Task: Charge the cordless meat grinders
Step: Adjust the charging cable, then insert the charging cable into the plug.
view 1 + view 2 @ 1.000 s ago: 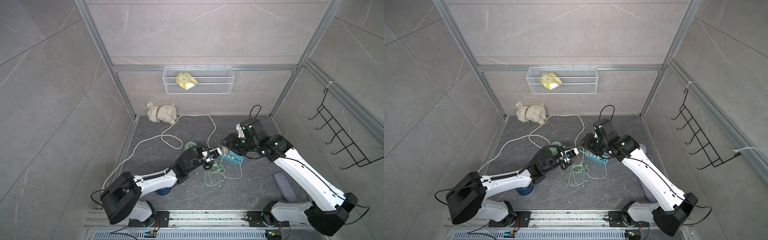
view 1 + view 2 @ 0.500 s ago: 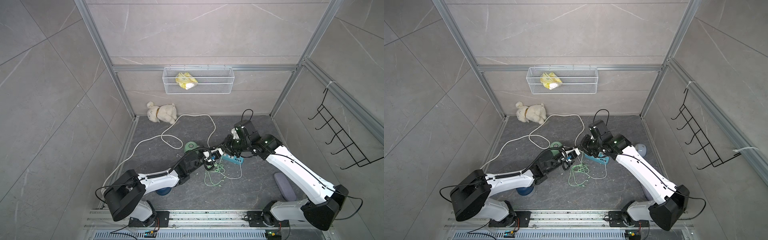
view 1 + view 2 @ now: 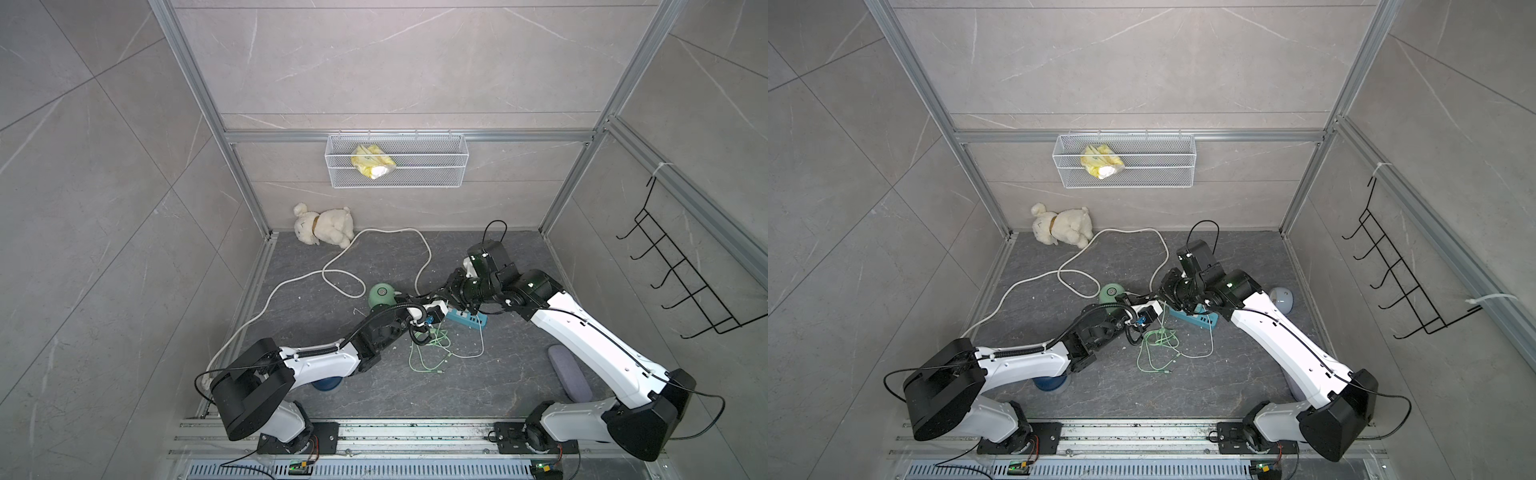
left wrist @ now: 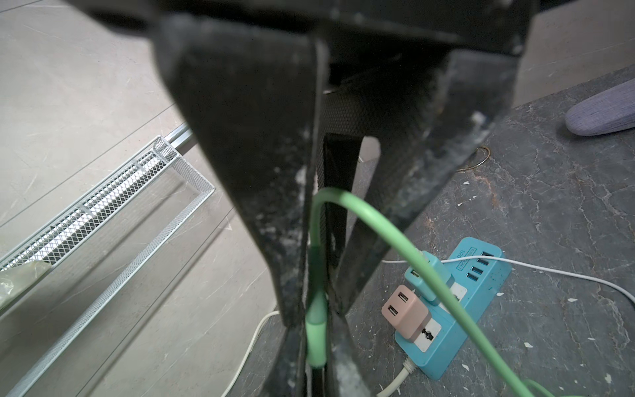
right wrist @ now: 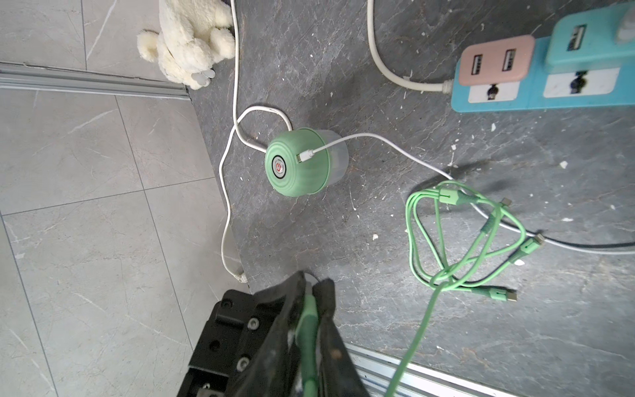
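The pale mint meat grinder (image 3: 382, 294) (image 5: 297, 166) stands mid-floor with a thin white cable (image 5: 378, 137) plugged into its dome. The navy grinder (image 3: 328, 384) is mostly hidden under my left arm. My left gripper (image 3: 432, 311) (image 4: 316, 323) is shut on the plug end of a green cable (image 4: 395, 237). My right gripper (image 3: 451, 291) (image 5: 309, 309) meets it tip to tip, its jaws pressed on the same green plug. The rest of the green cable (image 3: 432, 349) lies tangled on the floor beside the teal power strip (image 3: 467, 320).
Pink (image 4: 407, 316) and teal (image 4: 429, 275) cube chargers sit in the strip. A thick white cord (image 3: 332, 282) loops toward the plush toy (image 3: 324, 224). A grey-white globe (image 3: 1281, 299) and a purple-grey oblong (image 3: 569, 374) lie at the right. A wire basket (image 3: 395, 166) hangs on the back wall.
My right gripper has stayed close to the left gripper and its jaws have closed in on the green plug. The left gripper has stayed shut on the plug.
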You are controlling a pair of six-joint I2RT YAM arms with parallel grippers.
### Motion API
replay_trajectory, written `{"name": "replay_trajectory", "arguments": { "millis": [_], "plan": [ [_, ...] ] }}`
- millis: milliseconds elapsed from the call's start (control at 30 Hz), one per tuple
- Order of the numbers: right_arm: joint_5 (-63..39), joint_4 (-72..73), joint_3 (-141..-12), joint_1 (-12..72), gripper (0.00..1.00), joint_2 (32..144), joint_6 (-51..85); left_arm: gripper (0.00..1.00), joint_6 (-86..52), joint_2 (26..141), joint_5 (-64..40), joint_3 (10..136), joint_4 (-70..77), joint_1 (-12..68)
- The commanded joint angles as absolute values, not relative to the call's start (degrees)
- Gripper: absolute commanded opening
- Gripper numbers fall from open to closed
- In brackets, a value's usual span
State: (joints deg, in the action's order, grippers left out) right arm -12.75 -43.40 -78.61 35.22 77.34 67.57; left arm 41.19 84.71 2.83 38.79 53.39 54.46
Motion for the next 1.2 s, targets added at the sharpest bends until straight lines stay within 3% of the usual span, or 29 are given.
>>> {"name": "replay_trajectory", "arguments": {
  "millis": [0, 300, 367, 467, 533, 633, 800, 967, 1167],
  "plan": [
    [-11.42, -42.75, -77.35, 35.06, 0.17, 76.28, 69.12, 0.0, 42.45, 84.99, 3.24, 38.76, 59.06, 54.9],
    [-12.12, -40.88, -77.0, 34.96, 0.0, 76.34, 69.76, 0.0, 42.8, 84.81, 2.55, 37.49, 60.19, 54.94],
    [-12.36, -40.46, -76.99, 34.93, 0.0, 76.27, 69.53, 0.0, 42.81, 84.68, 2.37, 36.97, 60.38, 54.93],
    [-12.51, -40.36, -77.11, 34.95, 0.0, 76.11, 69.14, 0.19, 42.55, 84.01, 2.6, 35.71, 60.38, 54.93],
    [-12.44, -40.59, -77.29, 34.88, 0.0, 75.9, 68.81, 0.38, 41.98, 82.6, 2.93, 33.99, 59.98, 54.87],
    [-12.22, -40.91, -77.34, 34.89, 0.0, 75.59, 68.4, 0.5, 39.81, 78.35, 2.71, 30.85, 56.36, 54.84],
    [-12.22, -41.14, -77.51, 34.94, 0.0, 75.64, 67.77, 0.57, 32.66, 68.24, 0.09, 25.83, 44.81, 54.76],
    [-12.16, -42.57, -78.46, 34.92, 0.0, 76.25, 66.5, 0.63, 20.85, 62.9, -12.23, 24.74, 33.06, 53.69],
    [-12.39, -43.05, -79.07, 34.88, 0.0, 76.33, 65.99, 0.65, 5.56, 69.76, -23.41, 25.14, 41.62, 49.84]
  ]
}}
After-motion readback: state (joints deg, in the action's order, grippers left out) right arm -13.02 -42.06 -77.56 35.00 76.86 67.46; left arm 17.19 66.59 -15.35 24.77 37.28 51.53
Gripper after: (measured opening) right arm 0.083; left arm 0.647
